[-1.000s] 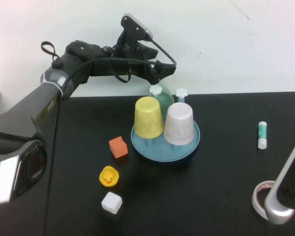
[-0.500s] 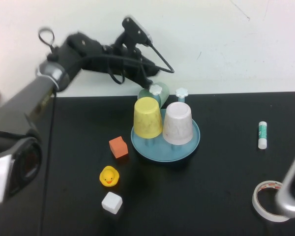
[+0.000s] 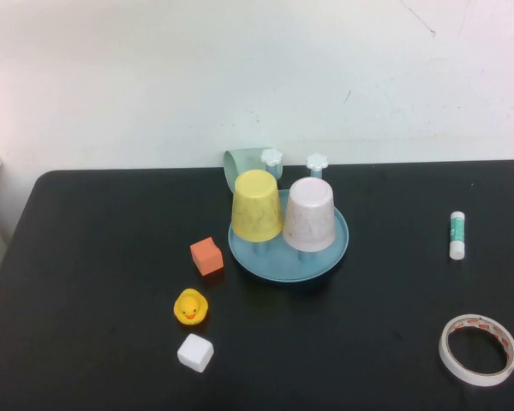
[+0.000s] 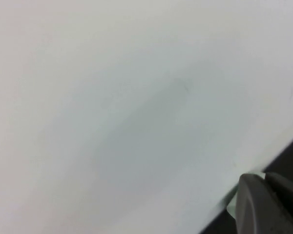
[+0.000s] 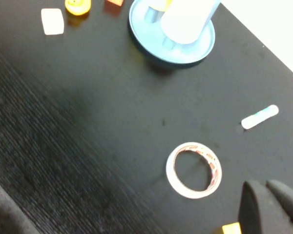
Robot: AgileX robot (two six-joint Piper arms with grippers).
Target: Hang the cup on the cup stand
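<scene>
The mint-green cup (image 3: 240,166) lies on its side at the table's back edge, behind the yellow cup (image 3: 257,204), beside a white flower cap (image 3: 271,156). The cup stand (image 3: 325,254) is a light-blue dish; the yellow cup and a pinkish-white cup (image 3: 312,214) sit upside down on its pegs, and a second flower cap (image 3: 316,159) is bare. Neither arm shows in the high view. My left gripper (image 4: 263,179) is shut and empty, facing the white wall. My right gripper (image 5: 263,187) is shut and empty above the table near a tape ring (image 5: 193,169). The stand also shows in the right wrist view (image 5: 151,44).
An orange cube (image 3: 206,255), a yellow duck (image 3: 189,306) and a white cube (image 3: 194,352) lie left of the stand. A glue stick (image 3: 457,235) and the tape ring (image 3: 479,348) lie at the right. A small yellow object (image 5: 231,228) lies by the right gripper.
The left arm has pulled back out of the high view, leaving the mint-green cup on its side behind the stand. The right arm has also left that view.
</scene>
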